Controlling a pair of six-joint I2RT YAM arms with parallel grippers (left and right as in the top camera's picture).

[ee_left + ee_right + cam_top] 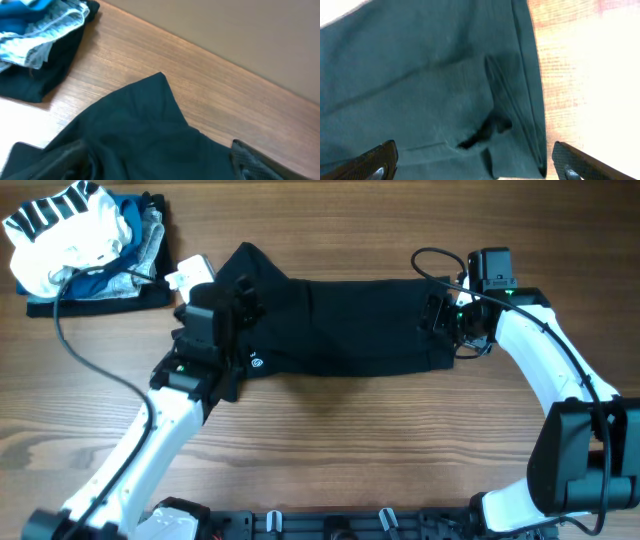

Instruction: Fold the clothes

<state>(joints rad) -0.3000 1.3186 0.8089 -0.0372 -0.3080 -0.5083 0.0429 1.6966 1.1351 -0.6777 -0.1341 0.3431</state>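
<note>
Black shirt [350,325] is lying stretched out on the wooden surface [350,440]. Left claw [243,300] and right claw [440,320] sit over its 2 ends, both spread wide apart.

one black garment [350,325], one pile of other garments [85,245], two arms [160,430], one table [350,450]

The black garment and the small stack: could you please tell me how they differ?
The black garment is one plain piece; the stack mixes striped white, blue and grey pieces. The garment lies spread out wide; the stack is piled up compactly at the far left corner. Both are soft fabric.
</note>
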